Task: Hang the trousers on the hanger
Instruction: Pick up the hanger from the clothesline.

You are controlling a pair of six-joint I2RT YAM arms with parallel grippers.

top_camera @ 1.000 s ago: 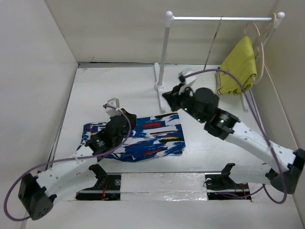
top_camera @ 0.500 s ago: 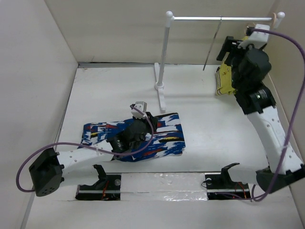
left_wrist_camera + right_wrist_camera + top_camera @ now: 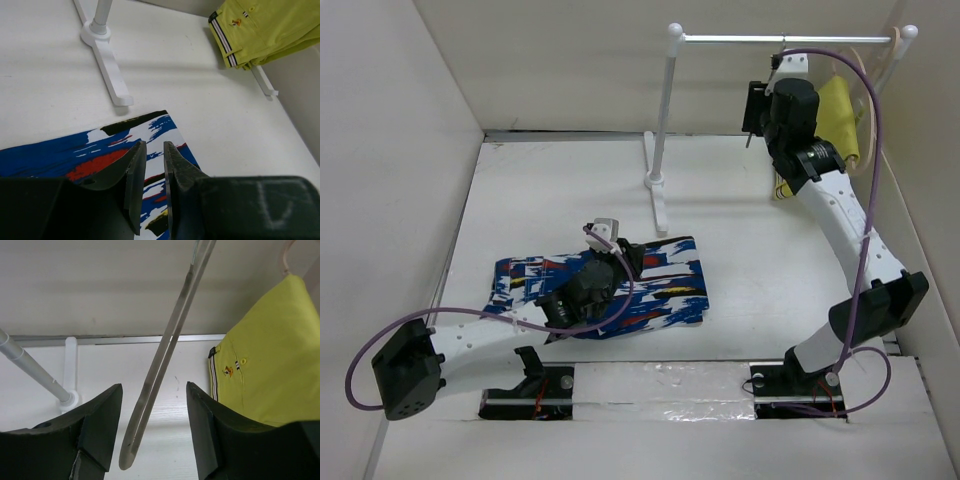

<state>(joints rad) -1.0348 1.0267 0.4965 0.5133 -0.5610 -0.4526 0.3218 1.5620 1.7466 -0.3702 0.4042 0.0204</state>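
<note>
The blue-and-white printed trousers [image 3: 650, 285] lie flat on the table, also shown in the left wrist view [image 3: 60, 155]. My left gripper [image 3: 625, 255] hovers over their right part. Its jaws [image 3: 154, 144] are open by a narrow gap, with nothing between them. The thin grey hanger [image 3: 165, 355] hangs from the rail, seen edge-on. My right gripper [image 3: 154, 387] is raised to it and open, with one finger on each side of the hanger and neither touching it. In the top view that gripper [image 3: 752, 105] hides most of the hanger.
A white rack with its post [image 3: 665, 110] and top rail [image 3: 740, 39] stands at the back; its foot [image 3: 107, 55] lies just beyond the trousers. A yellow garment [image 3: 840, 110] on a beige hanger [image 3: 868, 90] hangs at the rail's right end, close to my right arm.
My right arm swung up from the table's middle to the rail and its jaws opened around the hanger. My left gripper slid right over the trousers and opened slightly.
</note>
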